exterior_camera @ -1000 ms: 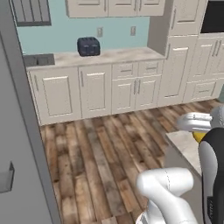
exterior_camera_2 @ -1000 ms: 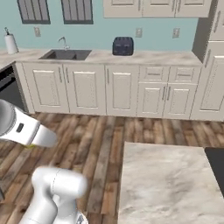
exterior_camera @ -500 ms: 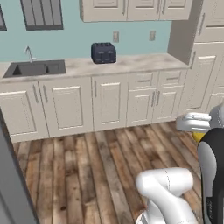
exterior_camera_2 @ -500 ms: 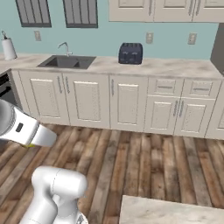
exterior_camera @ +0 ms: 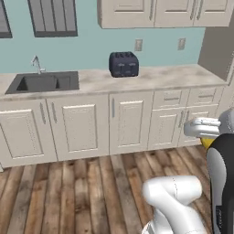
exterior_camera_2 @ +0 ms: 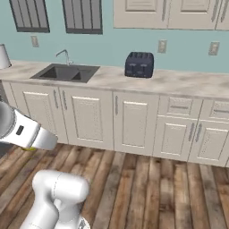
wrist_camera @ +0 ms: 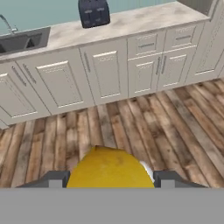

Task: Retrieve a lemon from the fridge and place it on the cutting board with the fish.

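Counter runs along back wall, above row of base cabinets. Sink set in counter at left end; faucet behind sink. Toaster on counter, right of sink, near wall. Two wall outlets above counter, right of toaster. Upper cabinets above toaster. Window above sink. Wood floor before cabinets. Lemon between gripper fingers, above floor, before cabinets.
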Available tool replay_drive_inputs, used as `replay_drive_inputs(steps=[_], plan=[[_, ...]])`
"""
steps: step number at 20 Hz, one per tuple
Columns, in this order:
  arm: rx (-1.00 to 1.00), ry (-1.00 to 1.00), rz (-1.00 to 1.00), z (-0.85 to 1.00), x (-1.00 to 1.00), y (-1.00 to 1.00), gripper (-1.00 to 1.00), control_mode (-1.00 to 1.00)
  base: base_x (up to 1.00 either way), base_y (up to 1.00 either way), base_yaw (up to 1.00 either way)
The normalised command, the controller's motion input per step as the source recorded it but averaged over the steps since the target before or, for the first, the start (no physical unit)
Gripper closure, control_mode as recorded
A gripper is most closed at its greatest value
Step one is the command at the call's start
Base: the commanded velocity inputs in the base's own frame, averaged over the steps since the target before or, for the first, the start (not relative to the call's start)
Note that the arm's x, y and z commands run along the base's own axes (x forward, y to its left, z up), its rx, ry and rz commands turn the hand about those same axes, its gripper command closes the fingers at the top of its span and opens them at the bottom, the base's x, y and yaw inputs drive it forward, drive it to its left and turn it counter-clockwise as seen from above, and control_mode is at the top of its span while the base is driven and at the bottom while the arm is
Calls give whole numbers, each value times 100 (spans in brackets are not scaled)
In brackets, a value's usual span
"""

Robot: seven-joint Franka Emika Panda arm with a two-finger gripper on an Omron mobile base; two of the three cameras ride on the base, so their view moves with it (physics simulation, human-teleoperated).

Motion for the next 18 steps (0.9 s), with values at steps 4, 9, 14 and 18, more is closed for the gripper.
replay_drive_inputs(steps=[4, 9, 14, 18], plan=[[0, 0, 0, 0, 0, 0, 100, 100, 94, 10, 22], [0, 0, 0, 0, 0, 0, 100, 100, 87, 40, 40], [0, 0, 0, 0, 0, 0, 100, 100, 76, 19, 68], [0, 0, 0, 0, 0, 0, 100, 100, 55, 9, 78]])
